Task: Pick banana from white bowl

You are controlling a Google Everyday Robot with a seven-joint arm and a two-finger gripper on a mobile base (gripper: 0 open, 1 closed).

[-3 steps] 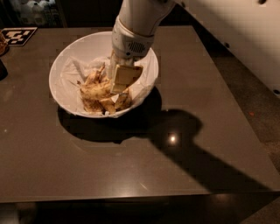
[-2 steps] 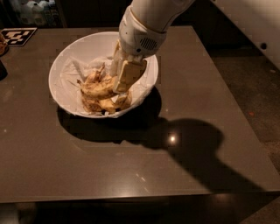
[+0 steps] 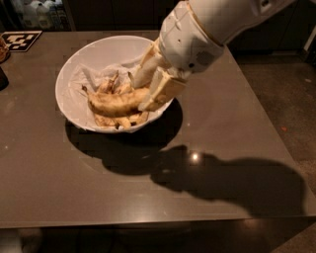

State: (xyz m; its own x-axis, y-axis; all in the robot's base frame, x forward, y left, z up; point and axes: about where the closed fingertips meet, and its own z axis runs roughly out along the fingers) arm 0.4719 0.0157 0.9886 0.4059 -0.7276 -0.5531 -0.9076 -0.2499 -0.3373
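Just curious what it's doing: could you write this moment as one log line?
tool: inside bowl, at one end of banana | banana: held by tool, being lifted off smaller bananas | bowl: on table

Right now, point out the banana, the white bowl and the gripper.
banana (image 3: 116, 103): camera view, mid-body.
white bowl (image 3: 64, 81): camera view, bare left rim.
gripper (image 3: 142, 94): camera view, tip, inside bowl's right side.

the cream-and-tan blocky gripper sits inside the right side of the large round white bowl. above the bowl's right rim it joins a bulbous glossy white wrist housing, ringed by a thin tan band and bearing a small grey round mark. a smooth white cylindrical arm link rises up and to the right of the bowl.
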